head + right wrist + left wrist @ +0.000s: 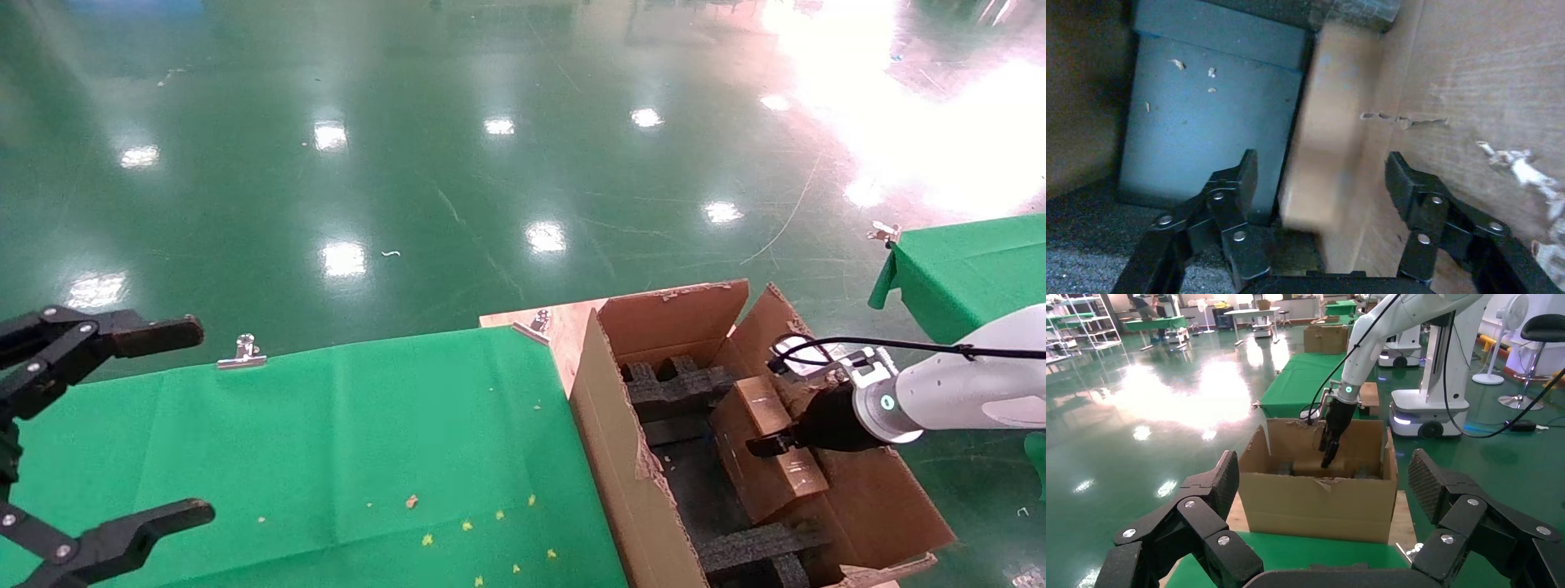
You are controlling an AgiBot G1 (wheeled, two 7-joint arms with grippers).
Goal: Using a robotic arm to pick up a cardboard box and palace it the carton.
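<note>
Brown cardboard box [764, 449] inside carton [621, 457], between spread fingers of right hand [1321, 184], ungripped.

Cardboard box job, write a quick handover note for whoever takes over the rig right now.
Right gripper: open, inside the carton, fingers on either side of the cardboard box with gaps showing.
Left gripper: open, parked over the green-covered table.
Box: already in the carton, leaning against its right wall beside the black foam blocks.
Done: box placed, apparently released.
Left: lift the right arm out of the carton.
</note>
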